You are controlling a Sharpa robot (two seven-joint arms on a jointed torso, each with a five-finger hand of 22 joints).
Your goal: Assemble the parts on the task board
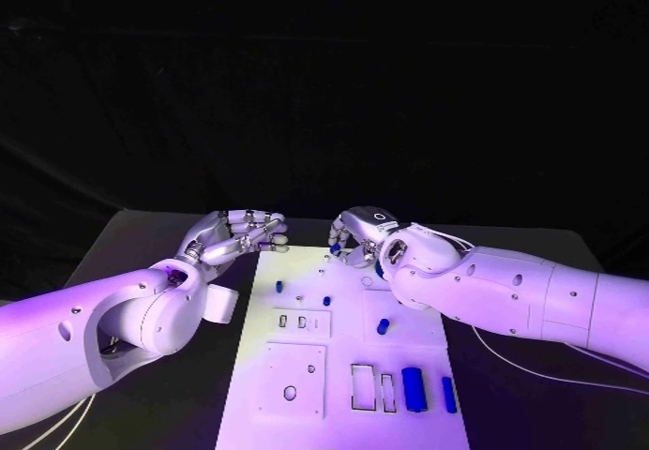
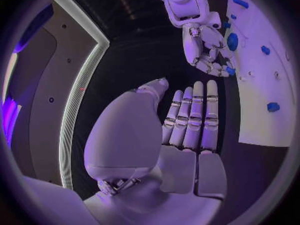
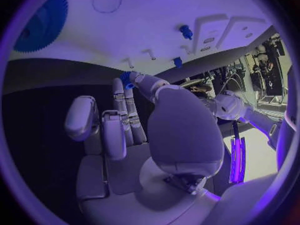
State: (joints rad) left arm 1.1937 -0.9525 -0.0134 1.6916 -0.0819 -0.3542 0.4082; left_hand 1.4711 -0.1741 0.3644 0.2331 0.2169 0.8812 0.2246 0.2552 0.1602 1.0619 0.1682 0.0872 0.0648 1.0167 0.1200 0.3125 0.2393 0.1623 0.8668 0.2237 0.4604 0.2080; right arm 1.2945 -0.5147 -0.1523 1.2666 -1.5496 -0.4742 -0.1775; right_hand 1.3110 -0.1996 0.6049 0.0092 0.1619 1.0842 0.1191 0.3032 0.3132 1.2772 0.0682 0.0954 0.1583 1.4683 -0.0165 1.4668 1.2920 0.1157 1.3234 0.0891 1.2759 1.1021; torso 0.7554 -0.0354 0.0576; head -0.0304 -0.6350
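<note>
The white task board [image 1: 305, 412] lies lengthwise in the middle of the table. My right hand [image 1: 360, 232] hovers over its far edge and pinches a small blue part [image 1: 333, 247] at its fingertips; the same part [image 3: 127, 78] shows at the fingertips in the right wrist view. My left hand [image 1: 241, 234] hangs just off the board's far left corner, its fingers extended side by side [image 2: 192, 117] and holding nothing. Loose blue parts lie on the board: a small peg [image 1: 279, 285], another [image 1: 327, 300], a short one [image 1: 383, 325] and two long bars [image 1: 413, 388].
A blue gear [image 3: 40, 22] sits on the board under my right hand, also seen as the gear [image 2: 232, 41] in the left wrist view. Rectangular slots [image 1: 365, 386] and a raised plate [image 1: 293, 379] occupy the board's near half. Dark table borders the board on both sides.
</note>
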